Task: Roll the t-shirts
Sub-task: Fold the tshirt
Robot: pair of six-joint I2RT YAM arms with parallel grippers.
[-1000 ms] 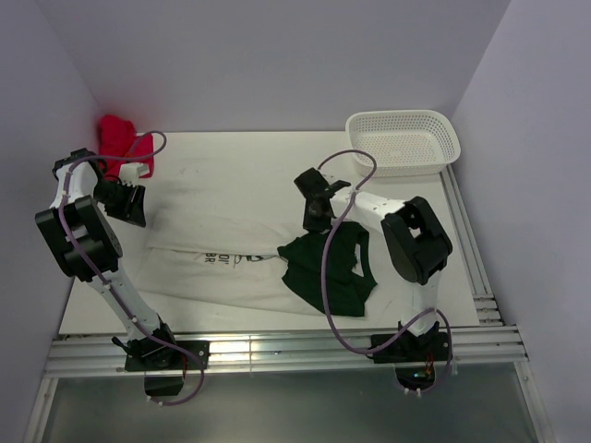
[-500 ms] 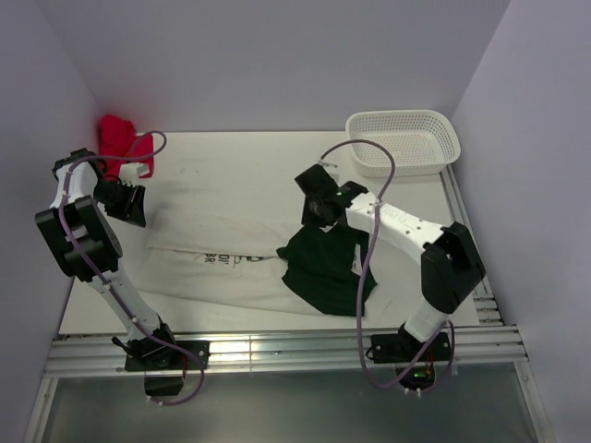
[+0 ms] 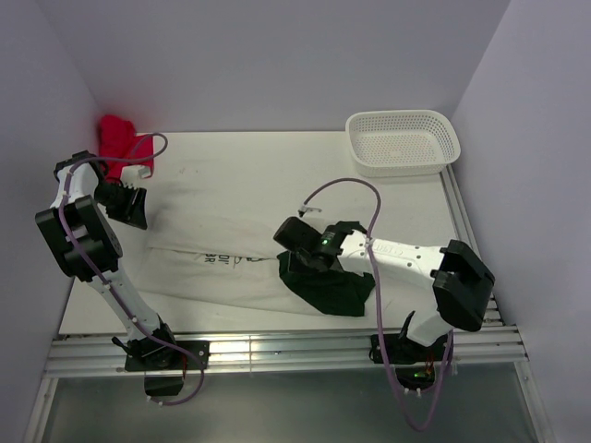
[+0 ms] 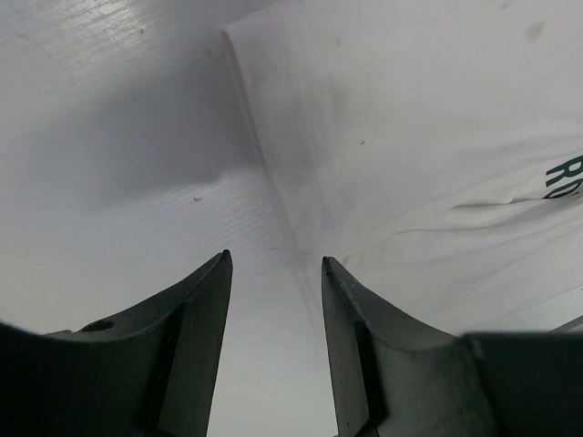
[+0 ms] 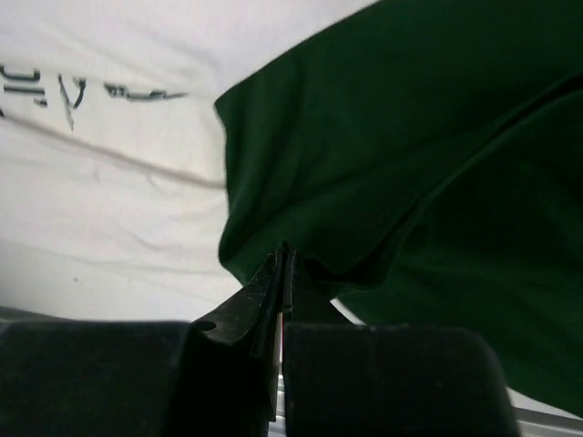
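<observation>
Count: two shirts, two arms, one basket, one red cloth. The off-white t-shirt [image 3: 222,208] lies flat, its long side running from under the left gripper [image 4: 273,259] across to the right gripper [image 5: 283,259]. The left jaws are spread over that shirt's edge with nothing in them. The right one's pinched tight on a fold of the dark green t-shirt [image 3: 332,288], which is bunched up and stretches back beneath its own arm. The basket [image 3: 406,164] is well beyond the right gripper, and the red cloth [image 3: 115,134] is near the left.

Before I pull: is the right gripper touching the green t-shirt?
Touching. Right wrist view: the right gripper is shut, pinching the green t-shirt at its puckered edge.
</observation>
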